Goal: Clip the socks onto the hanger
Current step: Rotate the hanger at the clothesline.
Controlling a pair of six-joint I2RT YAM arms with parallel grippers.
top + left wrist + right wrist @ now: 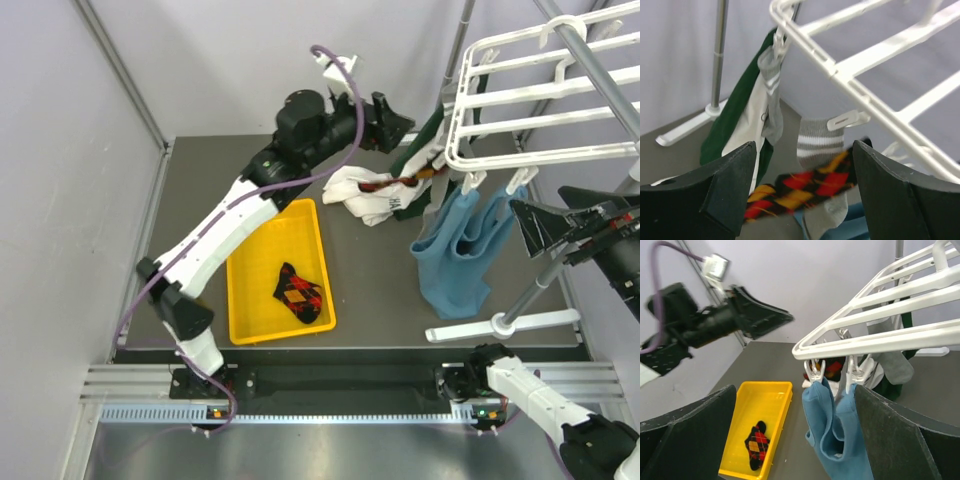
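Left gripper (398, 122) is up at the far side, just left of the hanger (540, 92), its fingers (725, 185) spread wide and holding nothing. Through the gap on the left wrist view I see an argyle sock (800, 187) stretched below the frame. It's blurred, and I can't tell if a clip has it. Nothing touches the fingers. Just above it a grey sock (817, 145) hangs from a clip on the hanger's near-left rail. A green cloth (737, 117) hangs further left, with the pole (719, 50) behind it.

Right gripper (520, 225) is on the right, under the hanger's near edge, also spread wide and empty. It faces the blue socks (832, 425), which are pegged to that edge. There is a gap between them and its fingers.

A second argyle sock (298, 293) lies in the yellow bin (250, 315), near left on the table (375, 290).

For room, there's bare table between the bin and the blue socks. The far right is crowded by the frame, the hanging cloth and a white cloth (358, 195) bunched under the hanger's left corner.
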